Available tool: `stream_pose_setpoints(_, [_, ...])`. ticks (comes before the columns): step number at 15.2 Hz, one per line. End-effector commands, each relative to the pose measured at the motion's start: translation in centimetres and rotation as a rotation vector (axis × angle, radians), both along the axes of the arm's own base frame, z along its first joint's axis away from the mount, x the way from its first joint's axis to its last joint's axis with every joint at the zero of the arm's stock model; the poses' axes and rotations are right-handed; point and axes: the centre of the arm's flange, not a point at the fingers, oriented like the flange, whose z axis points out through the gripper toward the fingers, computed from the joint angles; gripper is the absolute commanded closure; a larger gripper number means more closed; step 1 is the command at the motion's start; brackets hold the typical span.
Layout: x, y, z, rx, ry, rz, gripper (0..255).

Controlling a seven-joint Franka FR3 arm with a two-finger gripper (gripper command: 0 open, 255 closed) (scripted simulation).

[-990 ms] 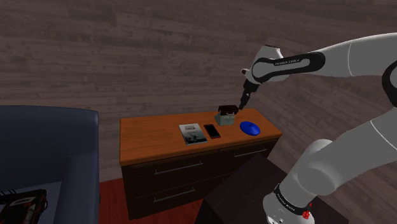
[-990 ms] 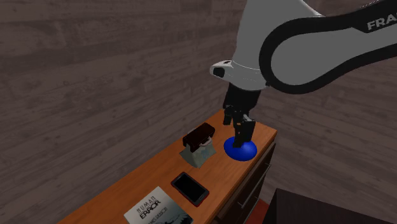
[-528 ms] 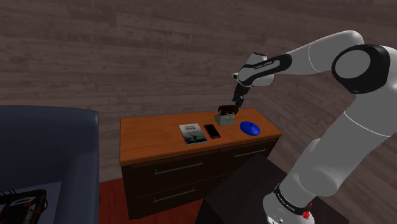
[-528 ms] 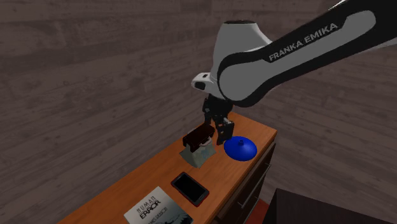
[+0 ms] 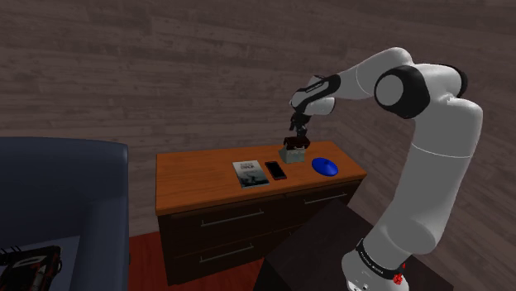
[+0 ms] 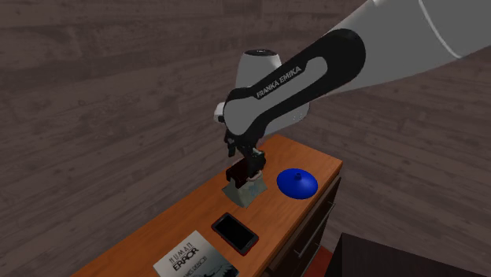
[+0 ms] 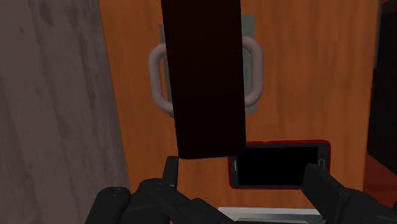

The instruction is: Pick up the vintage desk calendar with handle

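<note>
The desk calendar (image 5: 294,152) stands on the wooden dresser top (image 5: 198,178). It has a grey-green base, a dark brown block on top and a pale loop handle (image 7: 155,75). My gripper (image 5: 295,137) hangs just above it, open, with nothing between its fingers. In the second exterior view the gripper (image 6: 250,167) is right over the calendar's dark top (image 6: 238,172). In the wrist view the brown block (image 7: 203,76) runs away from the gripper (image 7: 245,181), lined up nearer one finger (image 7: 169,173) than the other.
A black phone (image 5: 275,170) and a book (image 5: 248,174) lie beside the calendar toward the shoulder view's left. A blue dome-shaped object (image 5: 325,166) sits to the right. A plank wall runs close behind the dresser. A dark blue sofa (image 5: 58,198) stands at the left.
The gripper has moved from above the blue object toward the shoulder view's left and now hangs lower, over the calendar. The objects on the dresser have not moved.
</note>
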Motion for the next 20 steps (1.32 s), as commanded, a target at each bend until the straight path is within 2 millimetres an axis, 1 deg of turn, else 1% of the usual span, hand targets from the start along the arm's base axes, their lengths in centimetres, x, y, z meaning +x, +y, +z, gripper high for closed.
stream_pose_setpoints(1, [2.4, -0.2, -2.0, -0.016, -0.006, 0.076, 0])
stream_pose_setpoints(2, [2.7, -0.3, -2.2, -0.018, -0.006, 0.084, 0])
stream_pose_setpoints(8, [2.7, -0.3, -5.3, -0.018, -0.006, 0.084, 0])
stream_pose_setpoints(9, [2.7, -0.3, -6.2, -0.018, -0.006, 0.084, 0])
stream_pose_setpoints(11, [2.7, -0.3, -6.2, -0.018, -0.006, 0.084, 0])
stream_pose_setpoints(12, [2.7, -0.3, -6.2, -0.018, -0.006, 0.084, 255])
stream_pose_setpoints(20, [2.7, -0.2, -6.2, -0.018, -0.006, 0.084, 255])
